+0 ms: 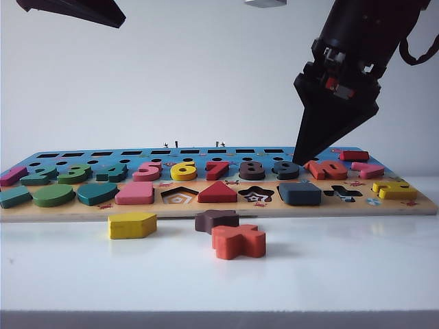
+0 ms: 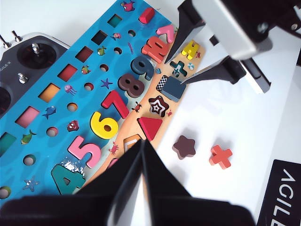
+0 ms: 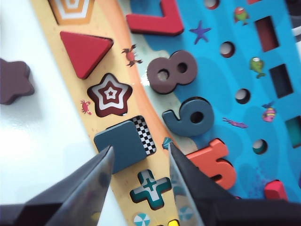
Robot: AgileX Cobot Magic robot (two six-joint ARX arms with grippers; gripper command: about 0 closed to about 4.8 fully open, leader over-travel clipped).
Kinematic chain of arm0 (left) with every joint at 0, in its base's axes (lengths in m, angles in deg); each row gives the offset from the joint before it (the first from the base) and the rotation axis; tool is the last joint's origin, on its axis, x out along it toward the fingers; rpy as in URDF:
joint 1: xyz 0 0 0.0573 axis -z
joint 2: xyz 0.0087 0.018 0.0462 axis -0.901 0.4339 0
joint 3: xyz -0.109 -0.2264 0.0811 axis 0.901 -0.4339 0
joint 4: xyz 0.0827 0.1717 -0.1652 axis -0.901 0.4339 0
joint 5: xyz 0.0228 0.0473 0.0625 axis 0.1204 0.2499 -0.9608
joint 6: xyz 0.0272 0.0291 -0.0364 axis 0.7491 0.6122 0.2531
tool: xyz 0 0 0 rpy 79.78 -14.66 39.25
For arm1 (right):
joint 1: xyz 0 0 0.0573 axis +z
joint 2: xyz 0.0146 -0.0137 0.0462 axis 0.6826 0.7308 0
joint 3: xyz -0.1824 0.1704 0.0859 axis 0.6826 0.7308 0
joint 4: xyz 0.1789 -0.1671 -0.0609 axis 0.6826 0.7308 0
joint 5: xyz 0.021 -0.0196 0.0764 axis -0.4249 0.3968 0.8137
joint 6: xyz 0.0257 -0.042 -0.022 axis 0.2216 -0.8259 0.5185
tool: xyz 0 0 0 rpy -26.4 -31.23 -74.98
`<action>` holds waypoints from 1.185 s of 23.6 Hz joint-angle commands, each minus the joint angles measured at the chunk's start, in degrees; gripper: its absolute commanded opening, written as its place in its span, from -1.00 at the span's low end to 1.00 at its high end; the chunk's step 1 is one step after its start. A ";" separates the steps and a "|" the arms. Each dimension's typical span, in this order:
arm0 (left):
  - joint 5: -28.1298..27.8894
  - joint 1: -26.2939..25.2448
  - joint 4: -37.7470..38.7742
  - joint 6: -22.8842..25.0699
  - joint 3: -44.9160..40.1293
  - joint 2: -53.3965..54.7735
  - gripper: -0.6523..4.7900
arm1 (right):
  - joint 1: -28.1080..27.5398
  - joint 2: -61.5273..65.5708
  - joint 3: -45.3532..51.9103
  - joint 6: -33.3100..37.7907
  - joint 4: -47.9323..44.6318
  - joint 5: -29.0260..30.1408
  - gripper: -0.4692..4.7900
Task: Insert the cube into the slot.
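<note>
The dark slate-blue cube (image 3: 120,143) lies on the board over the square slot (image 3: 145,135) but shifted toward the board's front edge. A strip of checkered floor shows on the side facing the numbers. In the exterior view the cube (image 1: 300,194) stands proud of the board between the star and cross recesses. My right gripper (image 3: 140,147) hovers above it, open, one finger over the cube's outer edge and the other clear of it near the 9. It is the dark wedge (image 1: 300,159) at the right. My left gripper (image 2: 142,141) is shut and empty, high over the pentagon recess.
The puzzle board (image 1: 219,205) carries numbers and shapes. In front of it on the white table lie a yellow pentagon (image 1: 132,225), a brown star block (image 1: 216,219) and an orange cross (image 1: 238,241). A remote controller (image 2: 28,61) sits behind the board.
</note>
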 commanded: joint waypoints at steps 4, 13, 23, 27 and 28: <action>0.20 0.07 -0.57 0.00 0.20 0.00 -0.70 | 1.77 -3.72 -0.20 4.22 5.49 4.20 -0.84; 0.20 0.07 -0.57 0.00 0.20 0.00 -0.70 | 1.75 -0.17 -0.17 4.09 10.54 9.40 -0.85; 0.20 0.07 -0.57 0.00 0.20 0.00 -0.70 | 1.64 3.91 -0.20 4.04 4.63 7.15 -0.85; 0.20 0.07 -0.57 0.00 0.20 0.00 -0.70 | 1.33 4.87 -0.20 4.04 4.52 5.35 -0.85; 0.20 0.07 -0.57 0.00 0.20 0.00 -0.70 | 1.33 4.98 -0.20 4.04 4.48 5.25 -0.85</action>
